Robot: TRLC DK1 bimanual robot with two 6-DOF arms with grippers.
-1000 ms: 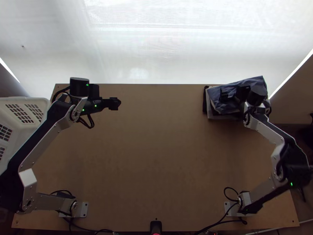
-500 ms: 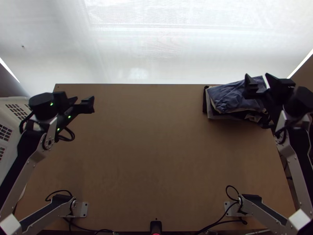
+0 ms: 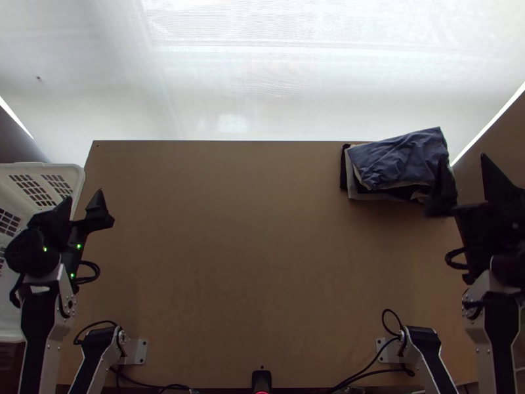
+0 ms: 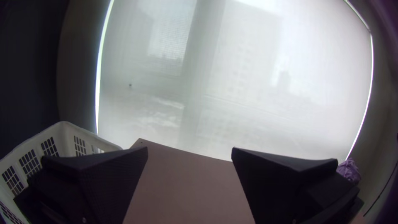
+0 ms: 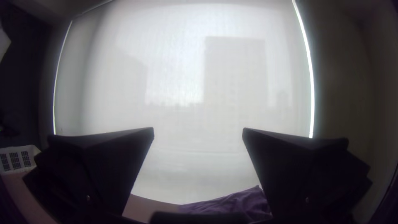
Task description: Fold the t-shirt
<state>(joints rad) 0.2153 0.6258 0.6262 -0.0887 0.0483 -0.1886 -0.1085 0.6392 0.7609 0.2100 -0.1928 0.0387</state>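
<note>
Looks to me like the folding is done: the blue-grey t-shirt (image 3: 400, 161) lies folded, a bit rumpled, atop one stack at the table's (image 3: 262, 249) far right corner. Next calls for resting, or fetching another from the one basket (image 3: 73, 172). Two grippers, left (image 4: 189, 151) and right (image 5: 198, 132), both wide and holding nothing. Layers beneath I can't count.

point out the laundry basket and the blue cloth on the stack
laundry basket (image 4: 68, 135), left wrist view, on its upper wall near the rim
blue cloth (image 3: 400, 157), top view, on the middle of its upper face
</note>
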